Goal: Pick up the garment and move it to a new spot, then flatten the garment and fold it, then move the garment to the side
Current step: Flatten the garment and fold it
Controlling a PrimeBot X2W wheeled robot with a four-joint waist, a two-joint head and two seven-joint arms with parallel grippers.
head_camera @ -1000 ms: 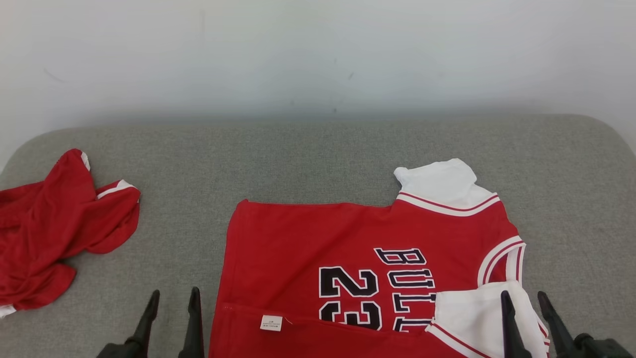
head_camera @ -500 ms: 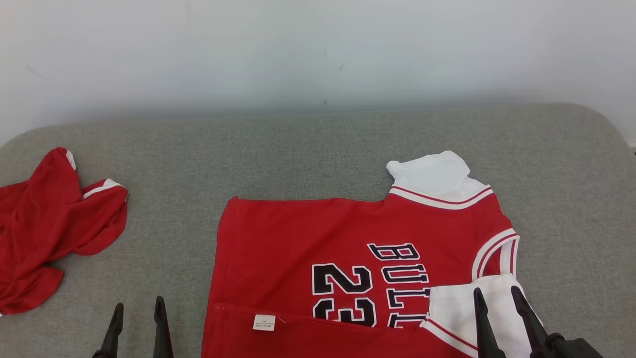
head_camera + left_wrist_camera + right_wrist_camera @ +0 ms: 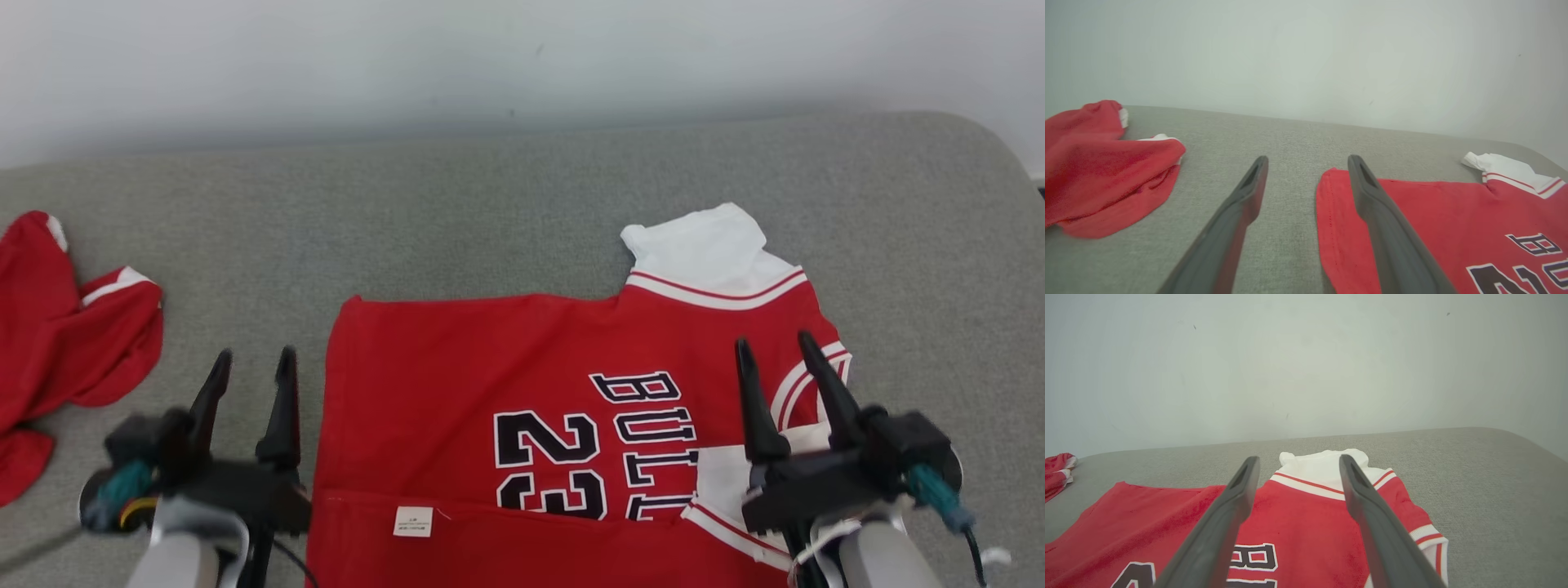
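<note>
The garment (image 3: 490, 367) is a red jersey with white sleeves and black "BULLS 23" lettering, spread flat on the grey surface with its near edge folded up and a white tag showing. My left gripper (image 3: 251, 366) hovers open just left of its left edge; in the left wrist view the garment (image 3: 1437, 220) lies under the right finger of the left gripper (image 3: 1306, 161). My right gripper (image 3: 774, 347) stands open above the collar end; the right wrist view has the right gripper (image 3: 1296, 461) over the garment (image 3: 1306, 514). Neither holds anything.
A crumpled red garment (image 3: 57, 327) with white trim lies at the far left, and this crumpled garment (image 3: 1102, 163) is left of my left fingers. The grey padded surface (image 3: 490, 204) ends at a pale wall (image 3: 490, 57); its right corner is rounded.
The head view has tipped down, shifting the scene up and left. Both grippers have risen further into view, forward over the surface, staying open.
</note>
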